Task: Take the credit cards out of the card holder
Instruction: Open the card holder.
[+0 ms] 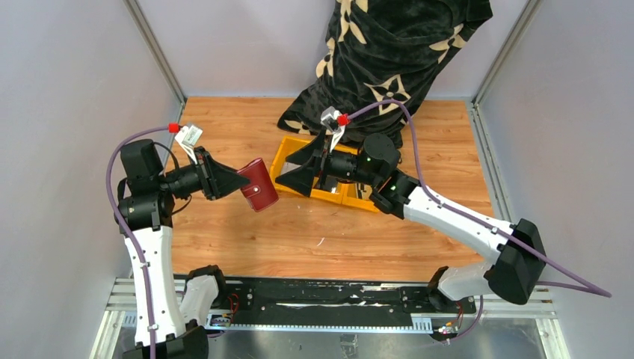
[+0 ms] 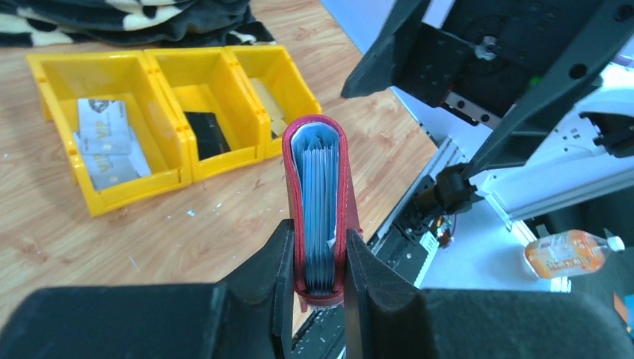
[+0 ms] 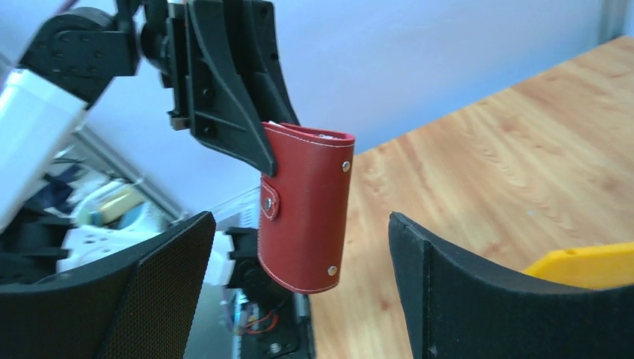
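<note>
card holder (image 2: 320, 187) clamped, between left gripper (image 2: 318, 258) jaws

Wooden worktop (image 1: 321, 239), light-brown plank grain. A yellow three-compartment bin (image 2: 134, 191) stands on its far half, near the middle. A black cloth (image 1: 389, 52) with a cream flower pattern reaches the far edge, just behind the bin. Small white specks (image 2: 188, 213) lie on the wood beside the bin.
</note>
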Controlling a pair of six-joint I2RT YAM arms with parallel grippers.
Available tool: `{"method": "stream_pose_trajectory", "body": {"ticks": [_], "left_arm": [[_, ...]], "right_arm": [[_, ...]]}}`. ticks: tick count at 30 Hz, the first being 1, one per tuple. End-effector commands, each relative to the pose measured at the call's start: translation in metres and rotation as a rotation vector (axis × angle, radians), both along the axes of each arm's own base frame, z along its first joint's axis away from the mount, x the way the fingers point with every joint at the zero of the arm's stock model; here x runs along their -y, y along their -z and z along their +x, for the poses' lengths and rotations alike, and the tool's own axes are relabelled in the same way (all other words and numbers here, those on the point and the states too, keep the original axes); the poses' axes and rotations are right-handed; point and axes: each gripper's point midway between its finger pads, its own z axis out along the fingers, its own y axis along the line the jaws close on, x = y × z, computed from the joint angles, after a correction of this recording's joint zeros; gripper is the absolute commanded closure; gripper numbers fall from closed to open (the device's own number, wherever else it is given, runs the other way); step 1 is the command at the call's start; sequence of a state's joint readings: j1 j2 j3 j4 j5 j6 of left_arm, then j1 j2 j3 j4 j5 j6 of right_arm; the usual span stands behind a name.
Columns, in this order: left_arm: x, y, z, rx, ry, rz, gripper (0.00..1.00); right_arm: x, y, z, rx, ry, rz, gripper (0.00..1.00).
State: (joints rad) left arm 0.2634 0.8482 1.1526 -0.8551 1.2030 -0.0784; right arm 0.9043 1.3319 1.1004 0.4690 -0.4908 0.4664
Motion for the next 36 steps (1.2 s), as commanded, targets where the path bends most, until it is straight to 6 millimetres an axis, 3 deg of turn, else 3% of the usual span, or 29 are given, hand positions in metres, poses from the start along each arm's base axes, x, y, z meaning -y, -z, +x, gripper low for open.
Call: {"method": "stream_pose_trajectory", "body": {"ticks": [1,8,13,19,23,25,26,28,30,32,36], "left_arm": [[0.014,-0.023,-0.025,0.082,0.126,-0.048,0.98],[0.021,-0.036,-0.041,0.114,0.193,-0.079,0.97],[0.023,-0.042,-0.046,0.131,0.205,-0.081,0.97],[0.021,-0.039,-0.043,0.123,0.180,-0.070,0.93],[0.019,-0.034,-0.039,0.111,0.159,-0.062,0.87],[0.019,-0.034,-0.038,0.110,0.153,-0.060,0.77],[0.018,-0.034,-0.037,0.108,0.150,-0.058,0.65],[0.018,-0.034,-0.036,0.106,0.140,-0.054,0.28],[0.017,-0.031,-0.034,0.096,0.132,-0.053,0.04],[0.017,-0.028,-0.034,0.087,0.133,-0.058,0.00],[0.019,-0.026,-0.038,0.071,0.161,-0.081,0.02]], "right_arm": [[-0.004,-0.010,-0.039,-0.090,-0.273,0.044,0.11],[-0.018,0.000,-0.048,-0.188,-0.415,0.060,0.11],[-0.019,0.000,-0.054,-0.236,-0.473,0.113,0.19],[-0.022,-0.007,-0.055,-0.277,-0.523,0.160,0.38],[-0.025,0.000,-0.053,-0.307,-0.525,0.141,0.63],[-0.026,0.006,-0.052,-0.313,-0.519,0.112,0.80],[-0.026,0.009,-0.053,-0.303,-0.515,0.096,0.86],[-0.026,0.014,-0.053,-0.282,-0.507,0.052,0.97],[-0.027,0.018,-0.051,-0.248,-0.491,-0.016,1.00],[-0.025,0.023,-0.052,-0.245,-0.490,-0.096,1.00],[-0.021,0.018,-0.058,-0.194,-0.553,-0.188,1.00]]}}
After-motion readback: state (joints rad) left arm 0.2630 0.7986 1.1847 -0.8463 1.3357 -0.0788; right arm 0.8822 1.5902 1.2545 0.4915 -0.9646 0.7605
